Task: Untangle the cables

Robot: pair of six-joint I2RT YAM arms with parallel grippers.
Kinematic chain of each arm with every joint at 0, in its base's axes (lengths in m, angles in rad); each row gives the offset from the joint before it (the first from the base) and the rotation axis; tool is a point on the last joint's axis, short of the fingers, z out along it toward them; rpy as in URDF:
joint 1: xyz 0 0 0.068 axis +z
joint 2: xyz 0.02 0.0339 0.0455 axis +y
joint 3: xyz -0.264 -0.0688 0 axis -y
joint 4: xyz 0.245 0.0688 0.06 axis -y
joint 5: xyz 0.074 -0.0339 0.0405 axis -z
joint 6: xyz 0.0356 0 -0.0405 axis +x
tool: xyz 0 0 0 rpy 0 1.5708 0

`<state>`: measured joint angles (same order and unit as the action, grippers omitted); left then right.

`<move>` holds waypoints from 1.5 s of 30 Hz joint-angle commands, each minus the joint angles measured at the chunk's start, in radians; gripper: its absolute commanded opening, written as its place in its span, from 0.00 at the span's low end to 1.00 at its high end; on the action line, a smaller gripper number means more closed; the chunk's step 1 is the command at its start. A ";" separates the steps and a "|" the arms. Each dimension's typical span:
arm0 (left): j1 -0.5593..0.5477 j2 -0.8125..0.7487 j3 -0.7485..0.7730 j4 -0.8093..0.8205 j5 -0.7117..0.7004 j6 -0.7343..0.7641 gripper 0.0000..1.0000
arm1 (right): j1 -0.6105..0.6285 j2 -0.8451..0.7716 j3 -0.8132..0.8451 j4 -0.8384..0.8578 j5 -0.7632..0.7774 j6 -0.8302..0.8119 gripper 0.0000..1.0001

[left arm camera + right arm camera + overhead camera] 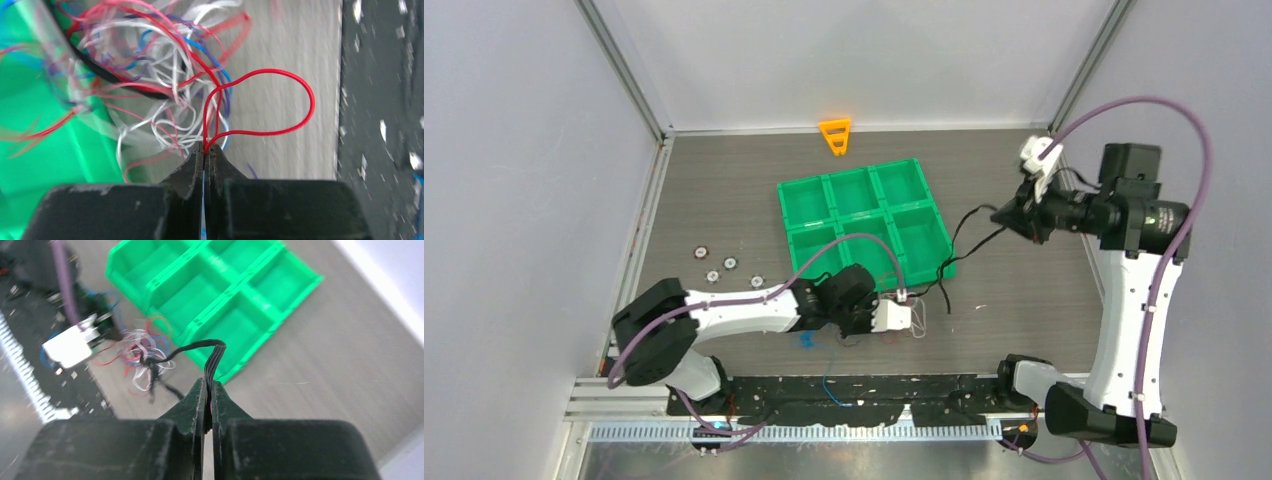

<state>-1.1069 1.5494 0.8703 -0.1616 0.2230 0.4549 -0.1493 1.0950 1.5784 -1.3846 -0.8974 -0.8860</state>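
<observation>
A tangle of thin white, red, blue and purple cables point(916, 322) lies on the table by the green tray's near corner. It also shows in the left wrist view point(160, 75) and the right wrist view point(142, 357). My left gripper point(902, 322) point(206, 146) is shut on a red cable point(310, 100) that loops out to the right of the tangle. My right gripper point(1002, 215) point(209, 382) is raised at the right and shut on a black cable point(969, 225) point(212, 352). The black cable runs down into the tangle.
A green six-compartment tray point(864, 215) point(215, 290) point(40, 150) sits mid-table beside the tangle. Small silver discs point(714, 262) lie to its left. An orange piece point(835, 135) stands at the back wall. Loose blue wire bits point(807, 340) lie near the black front rail point(874, 390).
</observation>
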 commanded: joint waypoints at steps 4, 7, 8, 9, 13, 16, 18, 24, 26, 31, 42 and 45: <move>-0.003 -0.276 -0.167 -0.190 -0.034 0.097 0.00 | -0.186 0.149 0.319 -0.005 -0.119 0.052 0.05; -0.002 -0.333 -0.198 -0.290 -0.064 0.179 0.00 | -0.250 0.189 0.389 0.004 -0.129 0.060 0.05; 0.001 -0.347 -0.212 -0.328 -0.074 0.204 0.00 | -0.285 0.215 0.404 0.008 -0.131 0.064 0.05; 0.006 -0.370 -0.228 -0.371 -0.076 0.226 0.00 | -0.300 0.239 0.440 0.008 -0.136 0.065 0.05; 0.015 -0.486 -0.346 -0.447 -0.097 0.313 0.00 | -0.386 0.309 0.539 0.009 -0.154 0.081 0.05; 0.033 -0.552 -0.423 -0.466 -0.114 0.309 0.00 | -0.431 0.341 0.588 0.009 -0.177 0.103 0.05; 0.041 -0.573 -0.425 -0.486 -0.075 0.312 0.00 | -0.438 0.348 0.574 -0.001 -0.198 0.106 0.05; 0.044 -0.566 -0.396 -0.480 -0.129 0.310 0.04 | -0.434 0.298 0.474 0.046 -0.238 0.119 0.05; 0.048 -0.582 -0.368 -0.494 -0.134 0.287 0.37 | -0.420 0.281 0.452 0.103 -0.243 0.153 0.05; 0.062 -0.673 -0.293 -0.531 -0.085 0.234 0.79 | -0.359 0.231 0.378 0.266 -0.235 0.311 0.05; 0.115 -0.763 -0.135 -0.569 -0.111 0.113 0.98 | 0.015 0.215 0.279 0.714 -0.043 0.657 0.06; 0.168 -0.751 -0.100 -0.563 -0.101 0.083 0.99 | 0.091 0.263 0.280 0.808 0.018 0.701 0.06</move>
<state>-0.9909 0.7944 0.7086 -0.7174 0.1238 0.6010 -0.1299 1.3186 1.8565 -0.8047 -0.9848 -0.3157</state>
